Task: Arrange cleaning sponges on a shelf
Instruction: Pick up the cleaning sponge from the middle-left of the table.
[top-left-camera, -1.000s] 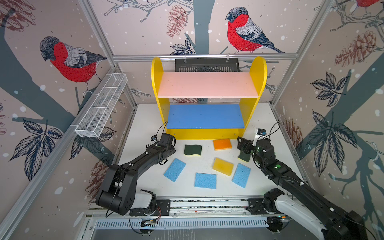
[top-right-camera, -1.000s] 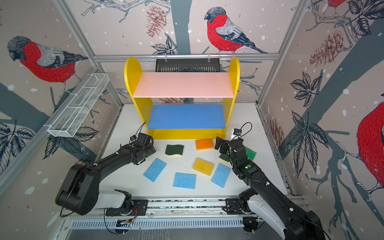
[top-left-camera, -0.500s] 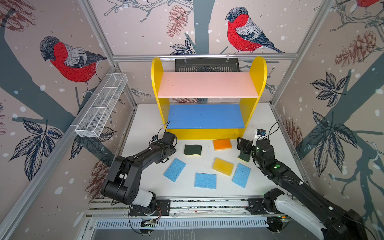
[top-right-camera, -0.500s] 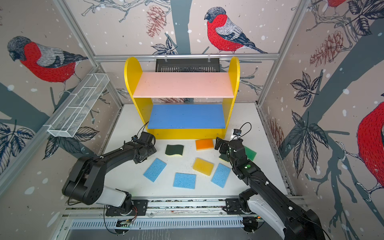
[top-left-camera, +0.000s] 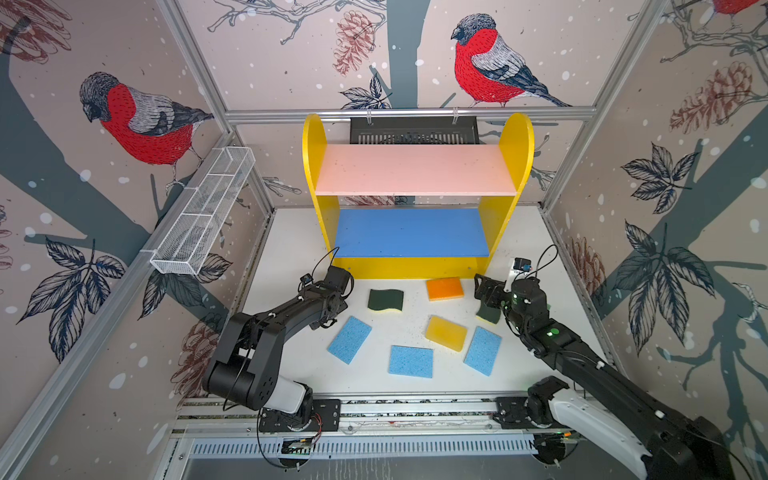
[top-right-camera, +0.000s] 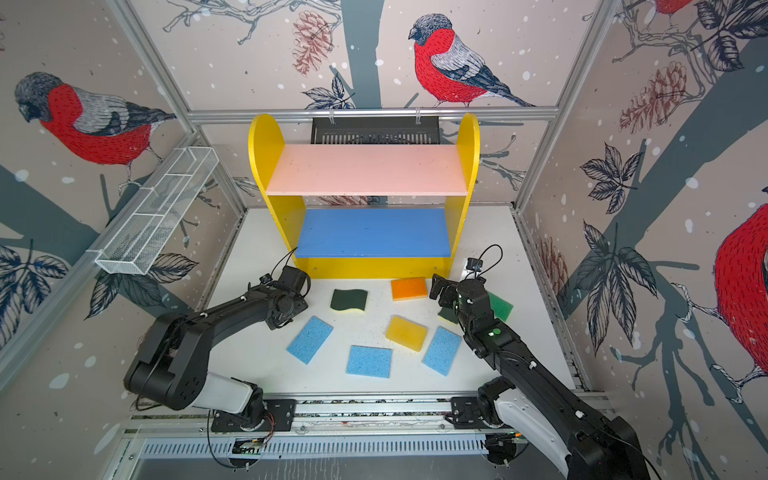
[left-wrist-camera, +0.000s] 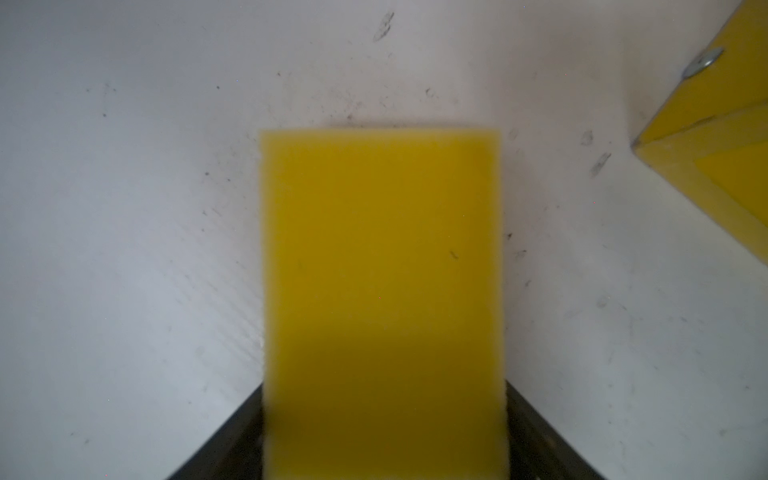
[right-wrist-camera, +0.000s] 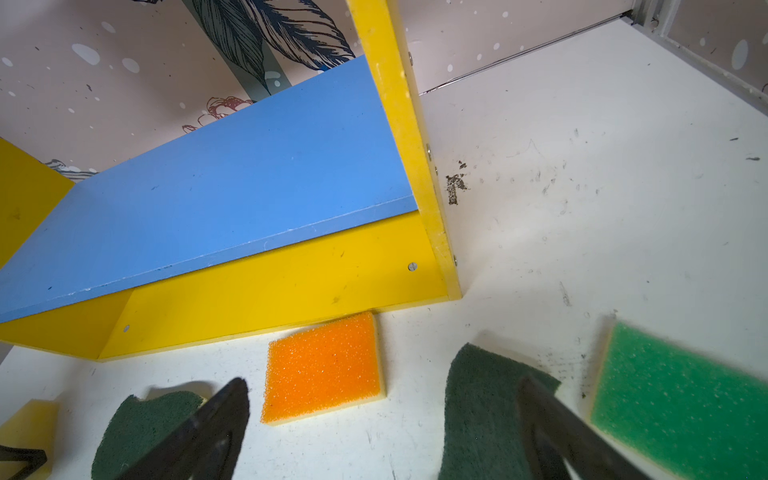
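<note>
The left tool (left-wrist-camera: 384, 399) straddles a yellow sponge (left-wrist-camera: 382, 257) on the counter (top-left-camera: 291, 249) by the shelf (top-left-camera: 415, 268); whether it pinches it, I can't tell. The right tool (right-wrist-camera: 382, 386) hangs spread over a dark-green sponge (right-wrist-camera: 478, 407) before the shelf.

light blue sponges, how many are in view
3, all flat on the table before the shelf: left blue sponge, middle blue sponge, right blue sponge. Another could be hidden from view.

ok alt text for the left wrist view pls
A blurred yellow sponge fills the middle, flanked by the left pincer's two dark fingers, with scuffed white table around it. A corner of the yellow shelf shows at one edge.
</note>
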